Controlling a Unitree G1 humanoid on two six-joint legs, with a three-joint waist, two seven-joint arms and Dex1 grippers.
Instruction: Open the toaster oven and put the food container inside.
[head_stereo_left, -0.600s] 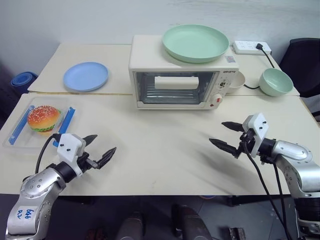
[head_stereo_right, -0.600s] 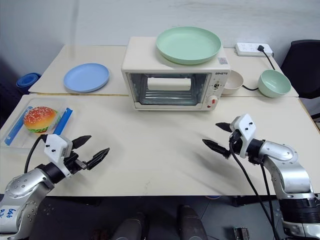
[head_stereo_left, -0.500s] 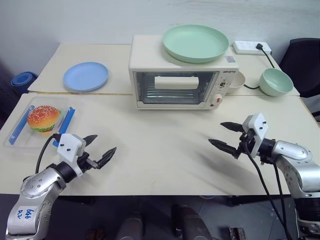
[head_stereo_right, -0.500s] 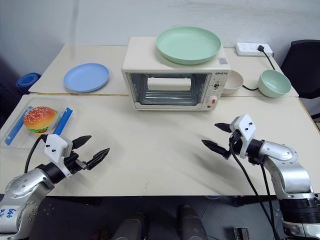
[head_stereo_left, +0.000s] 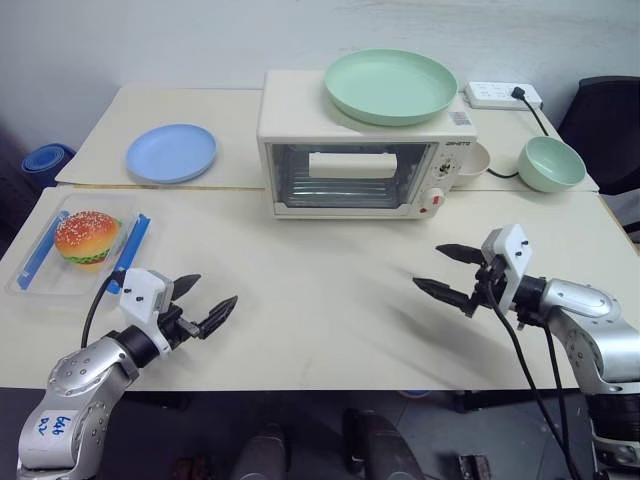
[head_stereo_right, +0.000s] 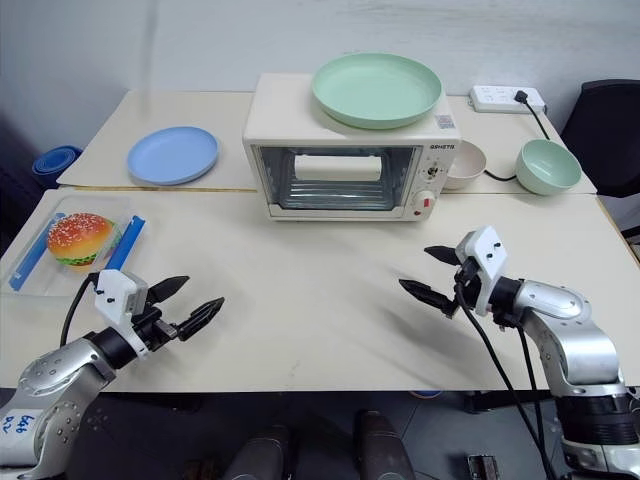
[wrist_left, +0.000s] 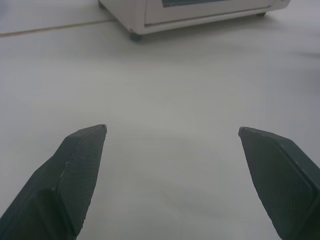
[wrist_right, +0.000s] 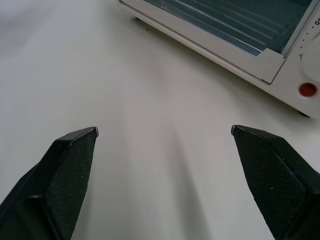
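Cream-white, the oven stands shut at the back of the table, well apart from both grippers. Its handle lies across the glass door. The container with the hamburger sits on the table's left edge, near and behind the left gripper. Both the left gripper and the right gripper hover level above the table, fingers spread wide, empty, angled inward. A green plate rests atop the oven.
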